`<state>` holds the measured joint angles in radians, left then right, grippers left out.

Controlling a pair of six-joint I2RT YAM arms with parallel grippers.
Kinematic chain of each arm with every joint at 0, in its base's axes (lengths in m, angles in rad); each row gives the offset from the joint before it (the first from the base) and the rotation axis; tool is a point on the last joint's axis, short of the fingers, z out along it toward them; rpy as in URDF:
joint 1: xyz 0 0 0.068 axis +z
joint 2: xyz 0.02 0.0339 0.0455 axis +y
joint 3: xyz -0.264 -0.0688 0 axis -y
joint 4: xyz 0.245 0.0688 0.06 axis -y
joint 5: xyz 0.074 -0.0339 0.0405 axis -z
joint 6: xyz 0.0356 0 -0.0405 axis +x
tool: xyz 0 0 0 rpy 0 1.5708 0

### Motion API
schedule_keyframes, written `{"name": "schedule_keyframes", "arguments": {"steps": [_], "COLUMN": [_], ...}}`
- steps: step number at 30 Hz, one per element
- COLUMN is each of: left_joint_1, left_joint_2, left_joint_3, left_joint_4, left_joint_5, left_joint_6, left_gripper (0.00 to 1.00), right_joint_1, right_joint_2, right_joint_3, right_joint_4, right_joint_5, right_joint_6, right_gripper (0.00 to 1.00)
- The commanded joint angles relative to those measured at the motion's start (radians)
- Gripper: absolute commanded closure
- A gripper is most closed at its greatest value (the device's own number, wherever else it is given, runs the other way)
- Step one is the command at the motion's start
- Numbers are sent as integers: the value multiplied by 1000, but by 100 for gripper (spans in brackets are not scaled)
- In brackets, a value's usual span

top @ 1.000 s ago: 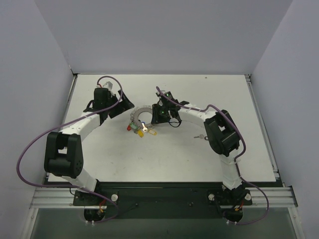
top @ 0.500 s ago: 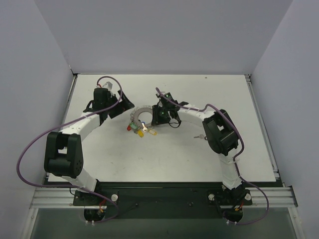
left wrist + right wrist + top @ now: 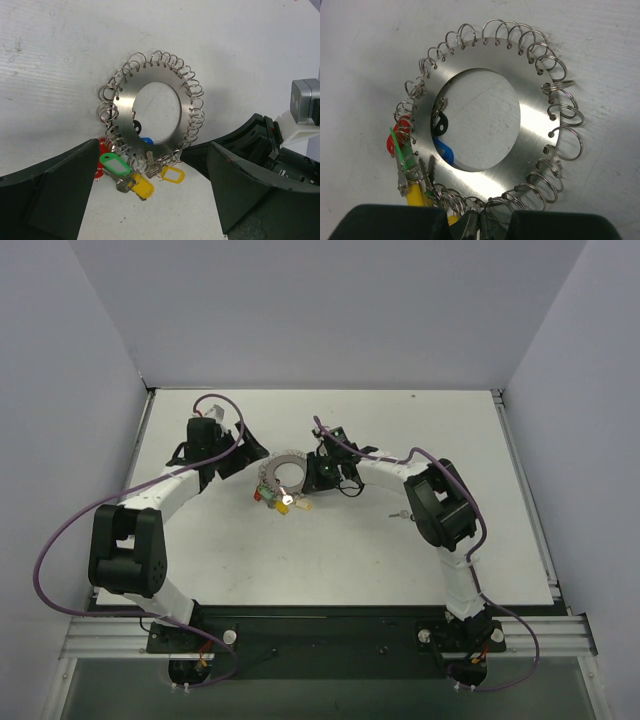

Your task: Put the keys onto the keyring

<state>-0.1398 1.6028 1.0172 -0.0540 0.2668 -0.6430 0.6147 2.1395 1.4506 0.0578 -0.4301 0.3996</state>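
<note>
You have the keyring (image 3: 127, 115) lying flat on the white table (image 3: 50, 60) between the two arms; it is a bright steel disc with a wide round hole, its rim strung all round with small wire loops; the keys (image 3: 125, 175) hang bunched on the loops of one side, with a green tag (image 3: 114, 164) showing a white paper window, a yellow tag (image 3: 141, 189) and a red tag (image 3: 101, 160); a black tag (image 3: 440, 125) and a blue tag (image 3: 444, 150) show through the hole; your left gripper (image 3: 152, 155) stands spread wide, both fingers raised to the left of the disc, touching nothing; your right gripper (image 3: 477, 225) is pinched on the rim loops beside the bunch.
</note>
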Motion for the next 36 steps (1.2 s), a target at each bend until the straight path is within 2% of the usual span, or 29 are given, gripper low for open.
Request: {"name": "schedule_keyframes", "arguments": {"steps": [1,3,26,27,28,29,32,36], "left_joint_1": [9,11,11,9,9,9,9,9], "left_joint_2": [-14,-20,-141,-145,-149,-150,-156,-158], "left_joint_3": [-5,-6,-71,-75,-77,-77,-78,-78], "left_joint_4": [40,40,126,126,125,126,126,126], "left_joint_5": [17,18,55,57,57,57,60,63], "left_joint_6": [-1,-3,-15,-14,-14,-14,-14,-12], "left_gripper": [3,3,3,2,3,3,3,3], "right_joint_1": [-10,-12,-10,-10,-12,-10,-12,-13], "right_joint_2": [-21,-32,-266,-268,-274,-286,-315,-334], "right_joint_3": [-24,-32,-239,-245,-249,-259,-285,-291], "right_joint_4": [54,62,171,168,166,166,168,155], "right_joint_5": [-53,-58,-127,-122,-119,-113,-84,-72], "right_joint_6": [10,8,-53,-57,-58,-61,-67,-76], "right_gripper": [97,100,100,96,89,74,60,57]}}
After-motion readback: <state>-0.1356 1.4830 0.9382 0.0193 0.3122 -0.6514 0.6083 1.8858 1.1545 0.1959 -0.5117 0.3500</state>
